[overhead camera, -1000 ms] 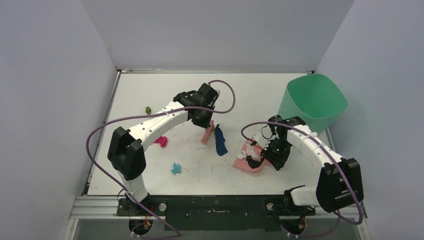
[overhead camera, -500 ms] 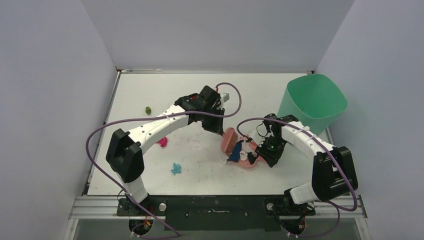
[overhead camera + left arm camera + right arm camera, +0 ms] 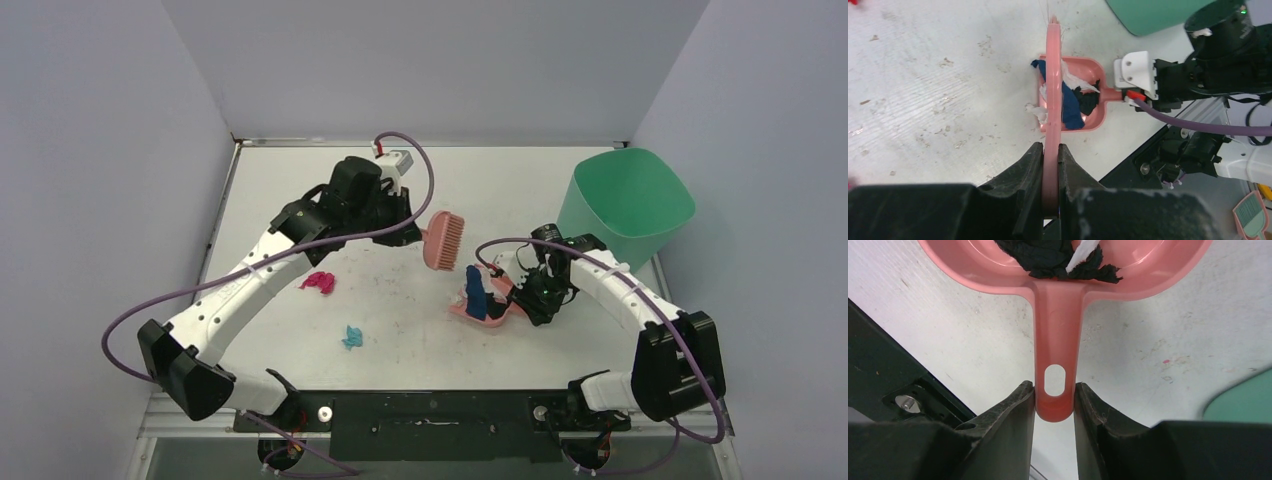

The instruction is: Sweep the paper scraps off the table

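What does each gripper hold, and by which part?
The left gripper holds the pink brush by its handle; the right gripper holds the pink dustpan by the end of its handle.

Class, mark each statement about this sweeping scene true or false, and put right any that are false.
1. The left gripper is shut on the pink brush. True.
2. The right gripper grips the dustpan by its handle. True.
3. The dustpan is empty. False: dark blue, white and black scraps lie in it.
4. The green bin stands at the far right of the table. True.
5. The table is free of scraps. False: a magenta scrap and a cyan scrap lie on it.
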Motion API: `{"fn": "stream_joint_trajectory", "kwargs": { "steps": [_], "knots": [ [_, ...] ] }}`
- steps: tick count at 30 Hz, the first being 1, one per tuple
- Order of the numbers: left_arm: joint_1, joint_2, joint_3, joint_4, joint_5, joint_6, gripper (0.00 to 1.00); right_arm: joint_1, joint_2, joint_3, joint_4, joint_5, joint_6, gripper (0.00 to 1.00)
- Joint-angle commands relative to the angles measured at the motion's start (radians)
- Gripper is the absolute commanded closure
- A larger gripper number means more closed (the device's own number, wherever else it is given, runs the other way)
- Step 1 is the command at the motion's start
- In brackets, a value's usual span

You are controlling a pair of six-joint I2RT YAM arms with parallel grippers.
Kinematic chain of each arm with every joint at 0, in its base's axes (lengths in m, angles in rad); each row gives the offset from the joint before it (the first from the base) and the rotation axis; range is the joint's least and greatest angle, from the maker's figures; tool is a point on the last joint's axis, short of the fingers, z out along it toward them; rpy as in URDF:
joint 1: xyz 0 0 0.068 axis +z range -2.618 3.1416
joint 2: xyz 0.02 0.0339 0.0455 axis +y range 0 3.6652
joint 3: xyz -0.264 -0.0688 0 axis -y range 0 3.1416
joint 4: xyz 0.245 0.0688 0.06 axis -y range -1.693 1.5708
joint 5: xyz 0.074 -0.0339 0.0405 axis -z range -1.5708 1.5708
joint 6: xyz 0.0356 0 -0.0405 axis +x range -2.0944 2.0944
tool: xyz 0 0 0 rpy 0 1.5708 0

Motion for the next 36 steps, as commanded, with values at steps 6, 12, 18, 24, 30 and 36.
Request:
{"fn": "stream_joint_trajectory", "kwargs": {
  "steps": [6,12,18,24,30,36],
  "knots": [
    [0.084,-0.146,-0.111,0.028,-0.108,0.033,1.00,0.005,-0.073,0.019,0.057,-0.057,-0.012,0.95],
    [0.128,-0.238,-0.255,0.057,-0.239,0.068,1.00,0.006,-0.111,0.058,0.035,-0.062,-0.005,0.95],
    [0.161,-0.305,-0.393,0.130,-0.257,0.089,1.00,0.007,-0.154,0.125,-0.023,-0.048,-0.009,0.95],
    [0.187,-0.356,-0.493,0.205,-0.257,0.115,1.00,0.006,-0.172,0.188,-0.081,-0.030,-0.017,0.95],
    [0.217,-0.407,-0.585,0.270,-0.230,0.111,1.00,0.002,-0.168,0.268,-0.147,-0.014,-0.035,0.95],
    [0.229,-0.402,-0.600,0.272,-0.225,0.115,1.00,-0.007,-0.147,0.290,-0.129,-0.028,-0.048,0.95]
  ]
}}
